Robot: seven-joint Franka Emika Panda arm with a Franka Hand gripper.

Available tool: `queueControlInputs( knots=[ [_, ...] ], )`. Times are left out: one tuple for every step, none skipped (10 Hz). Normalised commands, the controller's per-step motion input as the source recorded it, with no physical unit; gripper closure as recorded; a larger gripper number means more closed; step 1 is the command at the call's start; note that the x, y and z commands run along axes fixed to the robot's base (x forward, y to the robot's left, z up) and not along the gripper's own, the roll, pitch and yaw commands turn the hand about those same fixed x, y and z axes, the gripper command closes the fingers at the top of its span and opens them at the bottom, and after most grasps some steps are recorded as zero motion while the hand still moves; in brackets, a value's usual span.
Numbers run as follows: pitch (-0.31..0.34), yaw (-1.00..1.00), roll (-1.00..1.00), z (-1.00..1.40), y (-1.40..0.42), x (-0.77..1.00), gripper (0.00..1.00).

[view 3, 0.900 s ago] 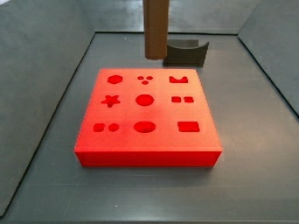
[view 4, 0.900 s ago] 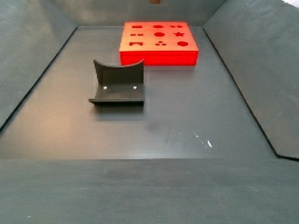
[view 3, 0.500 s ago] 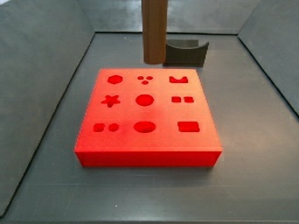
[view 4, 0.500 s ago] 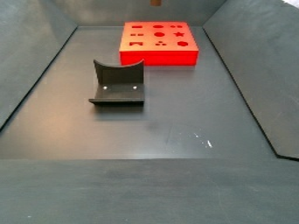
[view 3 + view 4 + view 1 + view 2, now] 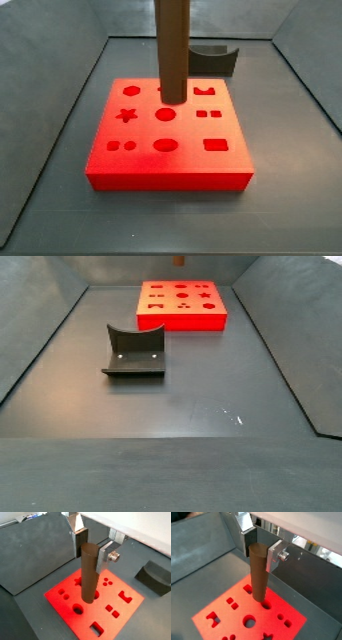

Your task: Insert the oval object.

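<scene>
A dark grey walled floor (image 5: 174, 406) is seen in both side views, bare apart from the rig parts. The red block (image 5: 167, 135) with its shaped cut-outs is set toward one end of it; in a side view it is also seen far off (image 5: 183, 306). The fixture (image 5: 135, 351) stands well apart from the block on the open floor, and is partly hidden behind the peg in a side view (image 5: 217, 60).

Change noted: half a second ago the oval object was held above the far edge of the block, in front of the fixture. It has now been carried over the block's top face. In a side view the oval object (image 5: 173, 50) hangs upright with its lower end over the back rows of holes, near the three small dots (image 5: 166, 92).

The gripper (image 5: 90, 549) is clamped on the upper part of the oval object (image 5: 89, 574), silver fingers (image 5: 274, 556) pressed to its sides; the same hold is seen in both wrist views (image 5: 258, 572).

Judgement: transport is nearly done, insertion is not begun. From the wrist views the lower end appears above the block, not in a hole; whether it touches the face cannot be told. Alignment with the oval hole (image 5: 166, 145), nearer the front, would be needed next.
</scene>
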Motion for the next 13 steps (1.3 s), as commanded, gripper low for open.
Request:
queueControlInputs(
  knots=[
    [-0.033,-0.2,-0.08,-0.33,0.0,-0.1,1.0],
    [0.0,0.0,-0.02,-0.07,-0.01,0.0,1.0],
    [0.0,-0.06,0.03,-0.21,-0.25,-0.15,1.0],
    [0.124,-0.2,0.24,-0.17,-0.39,0.02,1.0],
    [0.059,-0.19,0.13,-0.25,-0.32,0.05,1.0],
    [0.004,-0.15,0.05,-0.23,-0.17,0.03,1.0],
    [0.0,0.0,0.06,-0.25,0.0,0.05,1.0],
    [0.0,0.0,0.04,-0.29,-0.02,0.18,1.0],
    [0.0,0.0,0.01,-0.22,0.0,0.04,1.0],
    [0.0,0.0,0.0,-0.18,-0.02,0.0,1.0],
    [0.0,0.0,0.0,-0.15,-0.08,0.1,1.0],
    [0.0,0.0,0.0,-0.13,-0.02,0.09,1.0],
    [0.021,0.0,0.09,-0.05,-0.1,0.22,1.0]
  ],
)
